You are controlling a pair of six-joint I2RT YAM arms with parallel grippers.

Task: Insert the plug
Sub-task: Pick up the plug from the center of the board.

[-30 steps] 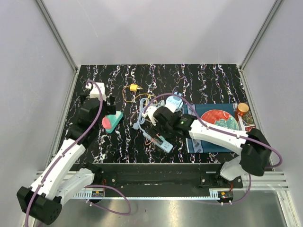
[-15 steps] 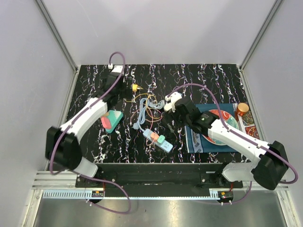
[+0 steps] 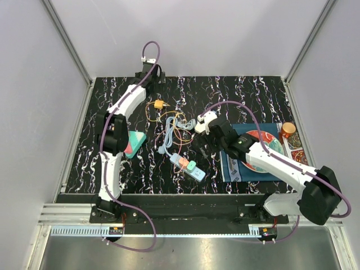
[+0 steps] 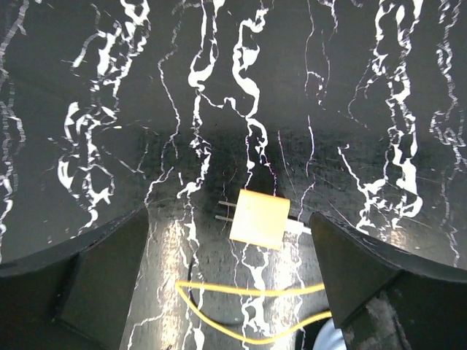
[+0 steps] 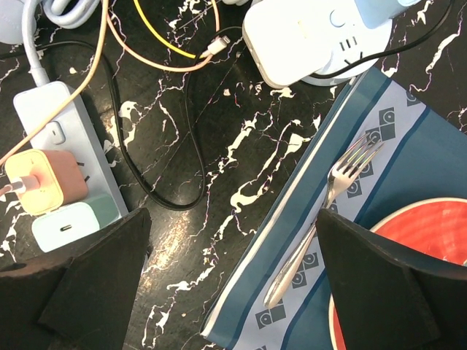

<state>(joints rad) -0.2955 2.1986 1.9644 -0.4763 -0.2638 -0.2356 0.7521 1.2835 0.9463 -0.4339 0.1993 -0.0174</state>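
A yellow plug (image 4: 259,219) lies flat on the black marbled table, prongs to the left in the left wrist view, on a thin yellow cable (image 4: 248,293). It also shows in the top view (image 3: 160,104). My left gripper (image 4: 233,292) is open and empty, just short of the plug; in the top view it (image 3: 153,79) is at the table's back. The pale blue power strip (image 3: 188,166) holds an orange plug (image 5: 36,182) and a green plug (image 5: 73,222). My right gripper (image 5: 233,292) is open and empty, right of the strip.
Tangled cables (image 3: 171,126) lie between plug and strip. A white device (image 5: 321,33) sits behind the right gripper. A blue placemat (image 5: 379,240) carries a fork (image 5: 328,211) and a red plate (image 3: 259,140). A teal-and-red object (image 3: 134,144) lies at left, a copper can (image 3: 288,130) at right.
My left arm has swung from the table's left side to the back, above the yellow plug. My right gripper drew back from the power strip to the right, then stayed still.
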